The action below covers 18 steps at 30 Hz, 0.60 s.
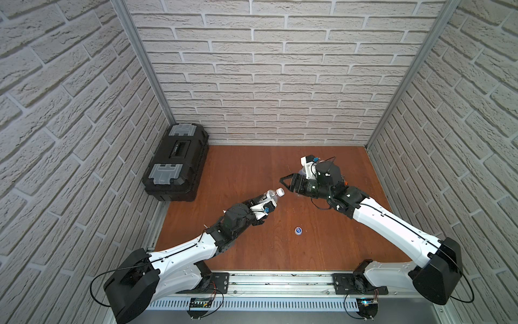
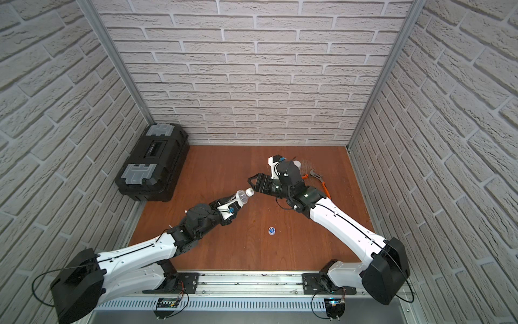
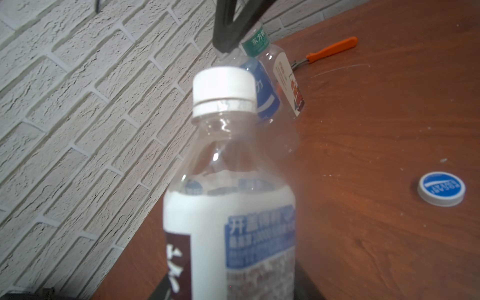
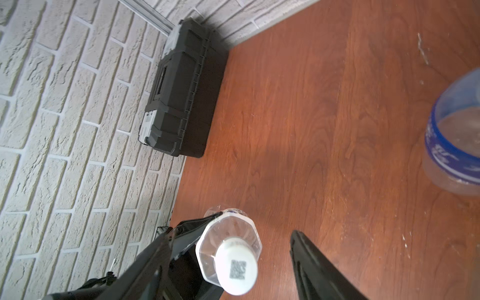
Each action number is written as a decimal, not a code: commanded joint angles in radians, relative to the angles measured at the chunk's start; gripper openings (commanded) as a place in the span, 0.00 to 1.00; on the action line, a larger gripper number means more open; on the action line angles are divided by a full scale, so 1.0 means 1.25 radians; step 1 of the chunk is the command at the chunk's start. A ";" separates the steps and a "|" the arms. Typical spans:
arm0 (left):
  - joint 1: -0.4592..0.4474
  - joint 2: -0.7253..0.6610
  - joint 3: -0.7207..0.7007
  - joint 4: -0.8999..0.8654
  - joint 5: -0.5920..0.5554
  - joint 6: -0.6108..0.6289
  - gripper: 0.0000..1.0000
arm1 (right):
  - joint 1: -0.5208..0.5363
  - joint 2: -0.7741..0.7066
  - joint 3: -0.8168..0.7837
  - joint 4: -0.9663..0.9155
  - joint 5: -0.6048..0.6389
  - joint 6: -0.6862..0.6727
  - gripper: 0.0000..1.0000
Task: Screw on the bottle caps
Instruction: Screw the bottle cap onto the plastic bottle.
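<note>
My left gripper is shut on the white-labelled bottle, which it holds tilted above the table with the neck toward the right arm. A small white cap sits on the bottle's neck. In the right wrist view this cap shows a printed code on top. My right gripper is open, its fingers standing apart on either side of the cap without touching it. The blue cap with a white mark lies alone on the table. A blue-labelled bottle and a green-banded bottle stand behind, only the blue-labelled one uncapped.
A black toolbox sits against the left wall at the back. Orange-handled pliers lie on the wooden table behind the right arm. Brick walls close in three sides.
</note>
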State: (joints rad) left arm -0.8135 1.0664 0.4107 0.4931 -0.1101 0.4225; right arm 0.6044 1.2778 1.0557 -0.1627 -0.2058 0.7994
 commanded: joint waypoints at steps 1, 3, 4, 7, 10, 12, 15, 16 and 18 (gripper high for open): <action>0.010 -0.017 0.023 0.067 0.051 -0.115 0.44 | 0.054 0.009 -0.028 0.151 0.057 -0.086 0.76; 0.011 -0.019 0.028 0.067 0.066 -0.142 0.44 | 0.073 0.018 -0.043 0.184 0.090 -0.097 0.76; 0.011 -0.023 0.027 0.068 0.069 -0.153 0.44 | 0.079 0.023 -0.053 0.203 0.109 -0.089 0.75; 0.011 -0.040 0.020 0.074 0.073 -0.170 0.44 | 0.096 0.030 -0.085 0.260 0.168 -0.051 0.70; 0.010 -0.056 0.021 0.069 0.072 -0.177 0.45 | 0.107 0.041 -0.092 0.278 0.188 -0.042 0.66; 0.013 -0.060 0.023 0.068 0.067 -0.184 0.45 | 0.112 0.046 -0.091 0.287 0.188 -0.038 0.63; 0.013 -0.053 0.032 0.062 0.068 -0.192 0.46 | 0.124 0.054 -0.088 0.304 0.184 -0.057 0.52; 0.013 -0.050 0.035 0.061 0.069 -0.194 0.47 | 0.127 0.055 -0.086 0.308 0.184 -0.071 0.46; 0.014 -0.042 0.038 0.060 0.064 -0.200 0.50 | 0.131 0.055 -0.084 0.309 0.181 -0.092 0.31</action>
State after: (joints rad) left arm -0.8028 1.0157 0.4206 0.4999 -0.0387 0.2035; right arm 0.7597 1.3399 0.9478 0.1604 -0.0120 0.7277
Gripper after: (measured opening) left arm 0.499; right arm 0.350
